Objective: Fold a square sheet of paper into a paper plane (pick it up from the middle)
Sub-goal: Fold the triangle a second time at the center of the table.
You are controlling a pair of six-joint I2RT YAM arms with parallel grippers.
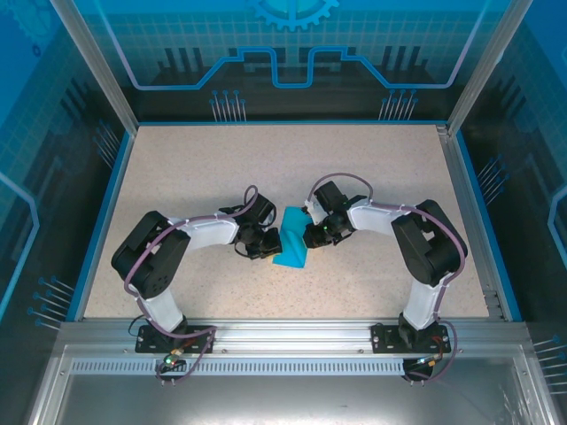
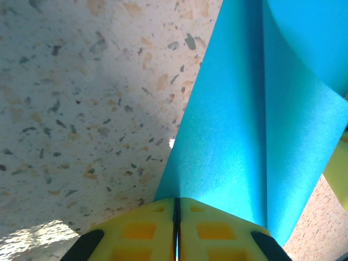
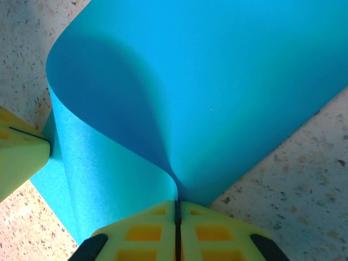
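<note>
The square sheet of paper (image 1: 291, 249) is cyan-blue and hangs curled between both grippers near the table's middle. My left gripper (image 1: 271, 245) is shut on its left edge; in the left wrist view the yellow fingertips (image 2: 147, 228) pinch the sheet (image 2: 234, 136) where it meets them. My right gripper (image 1: 307, 235) is shut on the opposite edge, and in the right wrist view the sheet (image 3: 217, 81) bends over in a loop above the closed gripper (image 3: 176, 204). The left gripper's yellow finger (image 3: 19, 155) touches the sheet's far side. A paper plane is out of view.
The speckled beige table (image 1: 195, 168) has a blue rim and an aluminium frame with dark, blue-patterned walls (image 1: 97, 71) around it. Both arm bases (image 1: 168, 332) are bolted to the near rail.
</note>
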